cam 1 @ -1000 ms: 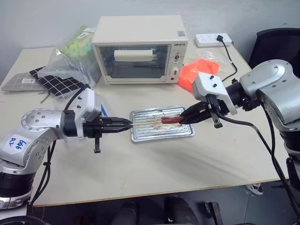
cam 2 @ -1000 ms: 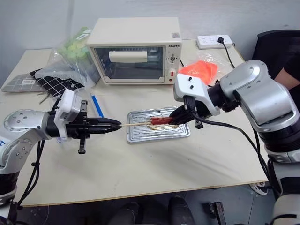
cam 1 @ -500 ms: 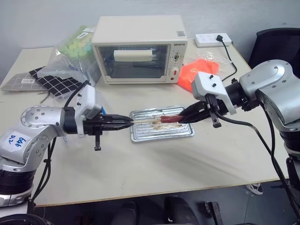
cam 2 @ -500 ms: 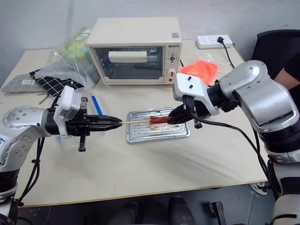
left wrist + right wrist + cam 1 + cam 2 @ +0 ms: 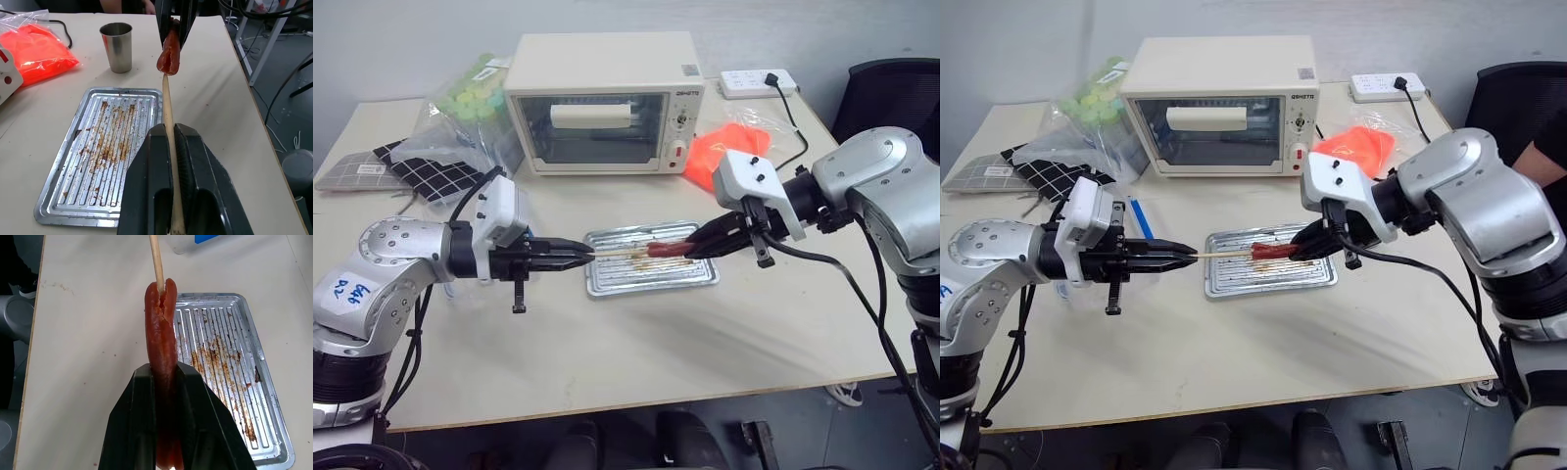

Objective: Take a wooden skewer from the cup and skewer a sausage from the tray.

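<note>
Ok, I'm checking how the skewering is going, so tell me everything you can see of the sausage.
The sausage is short, glossy and red, with a rounded free end that has split open lengthwise. The right gripper is shut on its other end and holds it in the air above the tray. The tip of the wooden skewer, clamped in the left gripper, enters the split end, roughly in line with the sausage's length.

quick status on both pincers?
Left pincer: closed on the wooden skewer.
Right pincer: closed on the sausage, skewer tip in its end.
</note>
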{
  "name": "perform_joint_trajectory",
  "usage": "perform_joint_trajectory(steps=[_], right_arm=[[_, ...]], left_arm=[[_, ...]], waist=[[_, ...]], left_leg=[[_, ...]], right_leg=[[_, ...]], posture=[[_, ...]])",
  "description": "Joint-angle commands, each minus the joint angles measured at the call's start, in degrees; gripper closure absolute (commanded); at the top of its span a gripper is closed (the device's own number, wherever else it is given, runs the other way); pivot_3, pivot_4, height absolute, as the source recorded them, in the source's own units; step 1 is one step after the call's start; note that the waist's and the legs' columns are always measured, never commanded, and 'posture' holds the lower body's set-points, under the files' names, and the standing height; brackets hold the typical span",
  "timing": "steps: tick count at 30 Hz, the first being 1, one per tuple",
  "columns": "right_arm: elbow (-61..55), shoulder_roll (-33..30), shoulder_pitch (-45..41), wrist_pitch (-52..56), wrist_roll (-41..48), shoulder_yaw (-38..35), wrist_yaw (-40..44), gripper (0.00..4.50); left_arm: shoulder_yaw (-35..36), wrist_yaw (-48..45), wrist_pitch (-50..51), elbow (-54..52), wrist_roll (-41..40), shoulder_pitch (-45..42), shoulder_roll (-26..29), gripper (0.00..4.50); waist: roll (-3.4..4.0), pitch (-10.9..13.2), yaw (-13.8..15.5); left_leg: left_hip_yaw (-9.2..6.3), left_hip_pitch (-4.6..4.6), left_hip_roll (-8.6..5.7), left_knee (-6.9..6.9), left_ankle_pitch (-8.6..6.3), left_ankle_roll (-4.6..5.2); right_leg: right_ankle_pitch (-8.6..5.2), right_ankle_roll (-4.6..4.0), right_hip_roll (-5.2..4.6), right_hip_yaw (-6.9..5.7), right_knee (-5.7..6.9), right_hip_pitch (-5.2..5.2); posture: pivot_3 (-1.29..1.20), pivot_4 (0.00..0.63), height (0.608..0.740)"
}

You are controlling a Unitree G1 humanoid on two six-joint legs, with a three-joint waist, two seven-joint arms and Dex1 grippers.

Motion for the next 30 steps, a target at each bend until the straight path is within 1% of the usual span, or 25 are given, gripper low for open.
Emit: perform_joint_trajectory(steps=[1, 15, 30], right_arm=[[0.22, -1.23, 0.06, -1.3, -0.82, -1.37, -0.21, 4.14], [1.68, -1.63, 1.63, -3.82, -2.25, -1.66, -0.2, 4.14], [-1.64, -1.92, 1.19, -0.21, 0.55, -3.01, -0.73, 4.14]], left_arm=[[2.07, -1.0, -0.79, -0.58, -0.32, -0.62, 1.17, 4.5], [2.6, -1.65, -1.06, -0.33, 0.06, -1.32, 2.04, 4.5], [0.98, -1.44, -1.86, -0.1, 0.85, -2.21, 0.0, 4.5]], waist=[[0.0, 0.0, 0.0], [0.0, 0.0, 0.0], [0.0, 0.0, 0.01]], left_leg=[[0.0, 0.0, 0.0, 0.0, 0.0, 0.0], [0.0, 0.0, 0.0, 0.02, 0.0, 0.0], [0.0, 0.0, 0.0, 0.03, 0.0, 0.0]], right_leg=[[0.0, 0.0, 0.0, 0.0, 0.0, 0.0], [0.0, 0.0, 0.0, 0.0, 0.01, 0.0], [0.0, 0.0, 0.0, 0.0, 0.01, 0.0]], posture=[[0.0, 0.15, 0.74], [0.0, 0.15, 0.74], [0.0, 0.15, 0.74]])
